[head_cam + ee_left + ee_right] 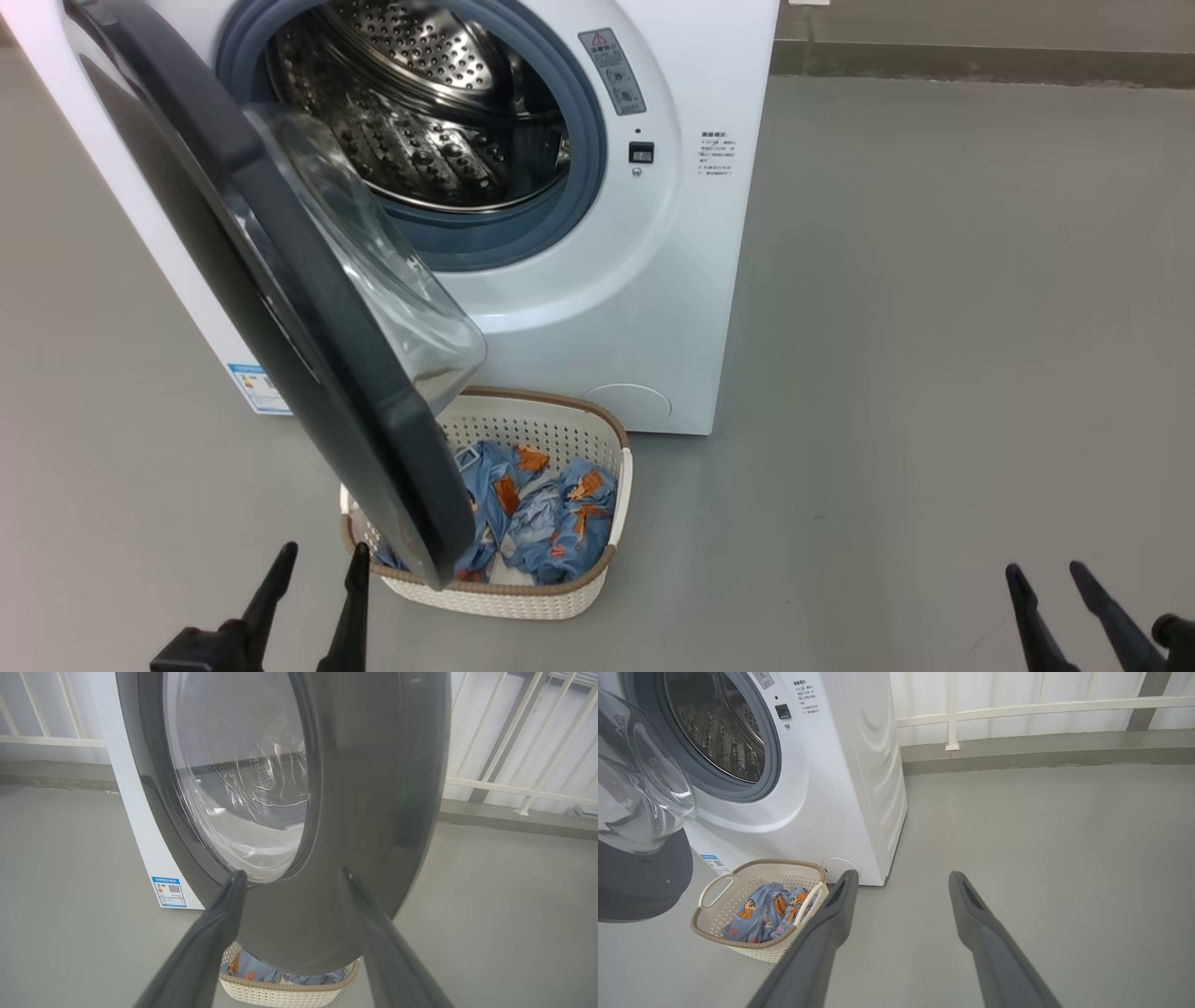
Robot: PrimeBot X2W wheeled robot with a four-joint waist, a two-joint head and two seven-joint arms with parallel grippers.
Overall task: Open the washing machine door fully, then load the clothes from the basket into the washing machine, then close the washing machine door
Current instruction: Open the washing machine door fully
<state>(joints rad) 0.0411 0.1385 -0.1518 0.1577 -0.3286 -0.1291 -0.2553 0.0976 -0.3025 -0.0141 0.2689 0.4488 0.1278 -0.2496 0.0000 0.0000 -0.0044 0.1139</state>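
While the washing machine door (317,317) stands swung out from the washing machine (644,280), we hold both arms low, at the bottom edge of the head view, fingers pointing up and away from us. Our left gripper (324,551) sits at the lower left, just in front of the door's bottom edge and beside the near left corner of the basket (551,597); its jaws are spread wide and hold nothing. In the left wrist view the two dark fingers frame the door's glossy black rim, close to it, though we cannot tell whether they touch. Our right gripper (1044,567) hovers at the lower right over bare grey floor (934,327), well apart from machine and basket; its jaws likewise gape, empty. In the right wrist view its fingers point past the machine's right front corner.

The door hangs at an angle, its clear glass bowl facing the drum (420,121); its lower rim overlaps the left part of the basket in the head view. The basket rests on the floor just before the machine's front, below the opening; the clothes (560,523) lie crumpled inside it, light blue with orange figures.
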